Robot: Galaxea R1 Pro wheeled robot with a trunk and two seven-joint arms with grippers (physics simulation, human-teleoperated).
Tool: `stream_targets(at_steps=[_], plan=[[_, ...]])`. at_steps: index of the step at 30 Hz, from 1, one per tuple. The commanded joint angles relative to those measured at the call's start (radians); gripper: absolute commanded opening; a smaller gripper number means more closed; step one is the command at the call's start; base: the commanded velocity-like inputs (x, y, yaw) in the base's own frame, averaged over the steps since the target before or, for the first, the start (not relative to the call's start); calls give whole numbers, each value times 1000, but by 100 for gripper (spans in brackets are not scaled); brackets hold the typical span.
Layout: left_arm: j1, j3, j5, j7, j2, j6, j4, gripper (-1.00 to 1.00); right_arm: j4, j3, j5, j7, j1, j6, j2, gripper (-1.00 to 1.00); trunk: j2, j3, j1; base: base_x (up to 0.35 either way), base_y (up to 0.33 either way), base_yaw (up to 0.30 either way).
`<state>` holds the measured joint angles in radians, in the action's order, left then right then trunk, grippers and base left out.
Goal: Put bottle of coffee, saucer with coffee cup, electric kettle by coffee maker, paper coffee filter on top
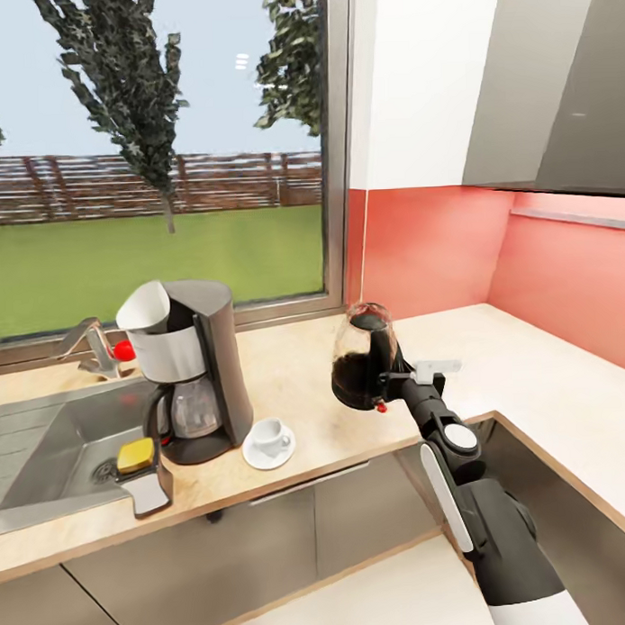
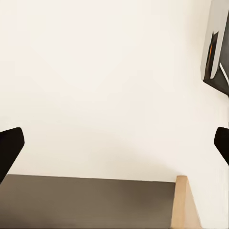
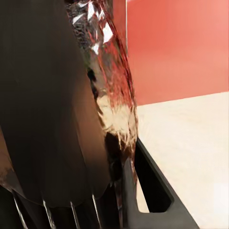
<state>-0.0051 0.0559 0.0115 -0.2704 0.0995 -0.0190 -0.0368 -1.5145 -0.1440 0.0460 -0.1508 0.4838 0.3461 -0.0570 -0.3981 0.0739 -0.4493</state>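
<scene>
While the right fingers [image 1: 379, 371] clamp the kettle [image 1: 361, 358] tilted above the counter [image 1: 306, 385], the left fingers [image 2: 10, 145] stand wide apart, holding nothing; farther left, cup [image 1: 271, 434] on saucer [image 1: 268, 455] beside the maker [image 1: 195, 366]

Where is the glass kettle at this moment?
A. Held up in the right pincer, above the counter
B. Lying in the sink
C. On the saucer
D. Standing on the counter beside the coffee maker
A: the kettle is tilted and clamped in the right pincer, raised over the counter, apart from the coffee maker.
</scene>
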Motion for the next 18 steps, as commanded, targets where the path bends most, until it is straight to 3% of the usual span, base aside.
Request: stream_targets(at_steps=[1, 12, 18], plan=[[-1, 6, 1, -3, 0, -2, 0, 100, -2, -2, 3, -8, 1, 5, 0, -100, -2, 2, -1, 119, 0, 266], [-1, 5, 2, -3, 0, 1, 0, 100, -2, -3, 3, -8, 1, 5, 0, -100, -2, 6, -1, 256, -136, 266], [0, 7, 2, -2, -1, 2, 0, 100, -2, -3, 3, -8, 1, 5, 0, -100, -2, 8, -1, 60, -26, 266]])
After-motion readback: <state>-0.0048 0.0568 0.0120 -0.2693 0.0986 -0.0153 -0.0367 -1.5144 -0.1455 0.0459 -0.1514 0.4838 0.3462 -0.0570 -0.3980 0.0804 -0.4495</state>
